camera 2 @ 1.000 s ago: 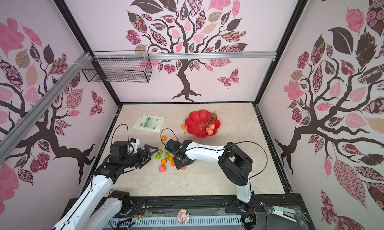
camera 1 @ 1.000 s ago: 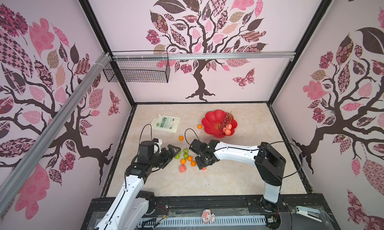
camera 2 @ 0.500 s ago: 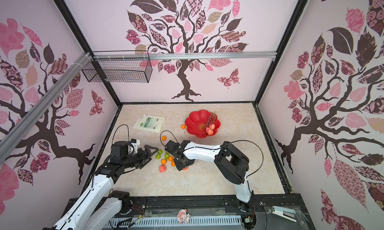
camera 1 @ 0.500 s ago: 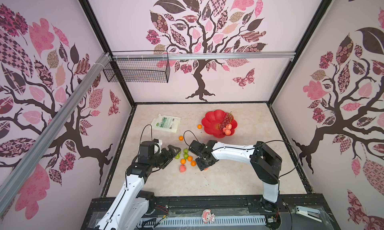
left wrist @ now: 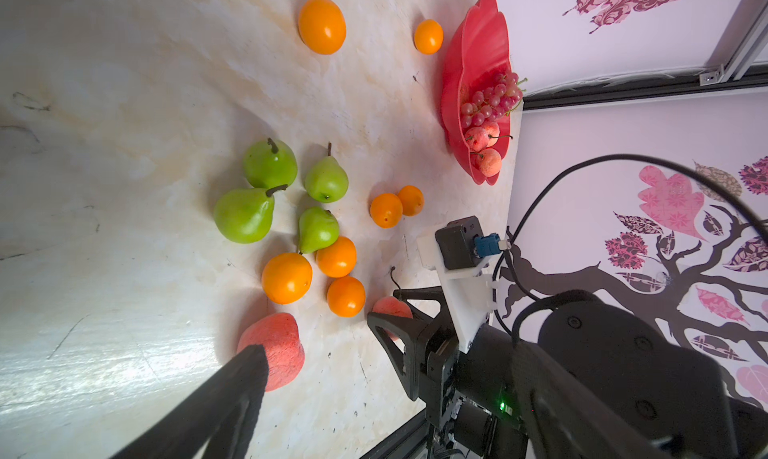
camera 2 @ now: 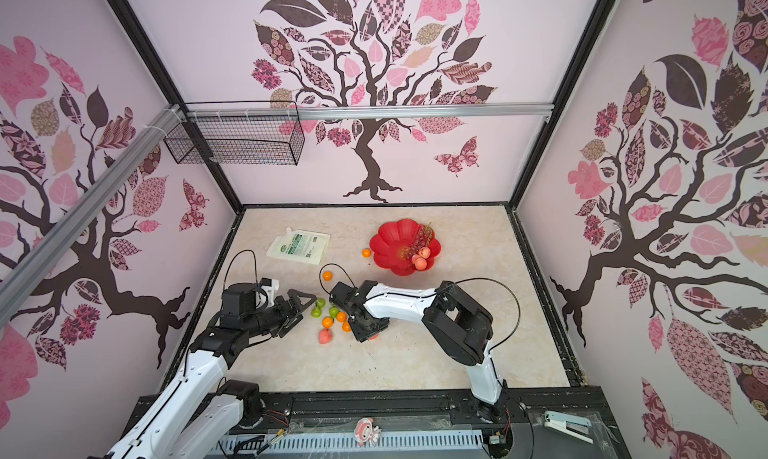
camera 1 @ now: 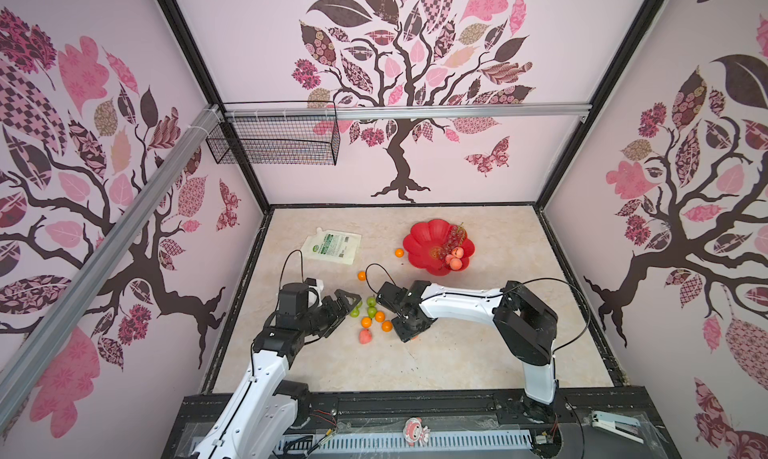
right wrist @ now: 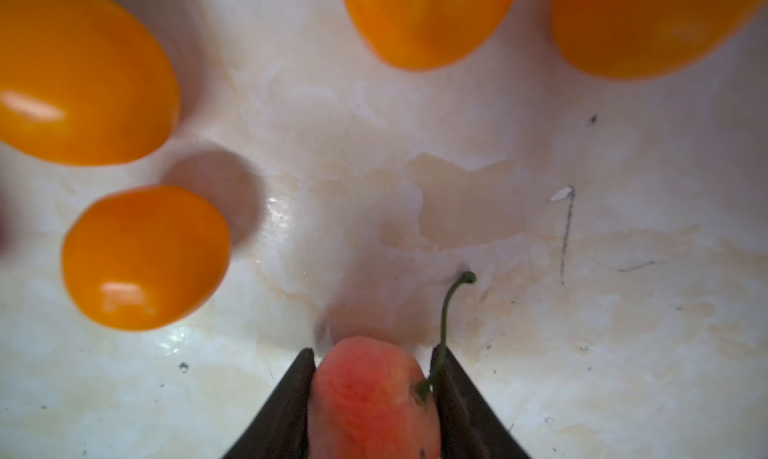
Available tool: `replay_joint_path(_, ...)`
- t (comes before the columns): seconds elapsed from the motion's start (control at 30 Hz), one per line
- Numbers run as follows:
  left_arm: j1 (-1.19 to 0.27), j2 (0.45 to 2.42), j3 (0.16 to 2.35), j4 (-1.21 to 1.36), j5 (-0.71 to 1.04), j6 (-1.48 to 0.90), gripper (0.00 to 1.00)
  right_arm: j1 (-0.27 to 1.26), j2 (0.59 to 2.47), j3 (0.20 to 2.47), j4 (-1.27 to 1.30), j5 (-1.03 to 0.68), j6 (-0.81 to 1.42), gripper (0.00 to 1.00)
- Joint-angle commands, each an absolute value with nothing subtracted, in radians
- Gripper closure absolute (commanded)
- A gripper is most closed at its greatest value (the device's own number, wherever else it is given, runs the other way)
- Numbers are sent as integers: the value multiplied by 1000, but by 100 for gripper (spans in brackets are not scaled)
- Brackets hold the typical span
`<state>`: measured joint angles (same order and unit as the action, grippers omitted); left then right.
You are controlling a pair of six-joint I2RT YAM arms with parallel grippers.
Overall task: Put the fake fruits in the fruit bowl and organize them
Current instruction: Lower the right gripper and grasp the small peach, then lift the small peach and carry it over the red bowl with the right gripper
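My right gripper [camera 1: 409, 330] [right wrist: 374, 378] is down at the table, closing on a pink-red peach [right wrist: 370, 390] whose green stem lies against one finger. Just left of it, in both top views, lies a cluster of green pears [camera 1: 372, 311] [left wrist: 245, 214], orange balls [camera 1: 366, 322] [camera 2: 327, 322] and another peach [camera 1: 365, 336] [left wrist: 278, 344]. My left gripper [camera 1: 343, 315] [camera 2: 298, 311] stands open at the cluster's left edge, holding nothing. The red fruit bowl [camera 1: 424, 245] [left wrist: 473, 41] at the back holds a grape bunch [camera 1: 453, 239] and three peaches [camera 1: 456, 263]. Two more orange balls [camera 1: 361, 276] [camera 1: 399, 252] lie apart between cluster and bowl.
A white pouch with a green label [camera 1: 332, 247] lies flat at the back left of the table. A black wire basket [camera 1: 274, 141] hangs on the back wall rail. Black frame rails edge the table on all sides.
My right gripper's jaws have narrowed onto the peach, and its arm has shifted slightly left. The left arm has barely moved.
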<state>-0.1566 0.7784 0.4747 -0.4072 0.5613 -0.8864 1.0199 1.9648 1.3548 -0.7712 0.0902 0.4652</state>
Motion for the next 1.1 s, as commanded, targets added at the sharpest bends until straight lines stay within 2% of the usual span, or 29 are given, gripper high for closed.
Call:
replay_joint_path(0.0,-153,772,458,-399,551,-863,4,1023,1985,1384,-796,103,459,55)
replay_joint_path(0.4,-168,847,585,-479,525,-731,5,1019,1905,1340,-762,72,483,59)
replay_joint_path(0.63,-281,910,673,-491,436,-701,5,993,1827,1299,-741,30,495,61)
replay_joint_path(0.8,-340,953,676,-435,412,-737,5,944,1751,1260,-728,-9,496,62)
replay_joint_path(1.07,-449,1046,745,-385,319,-750,5,774,1627,1221,-722,-47,464,63)
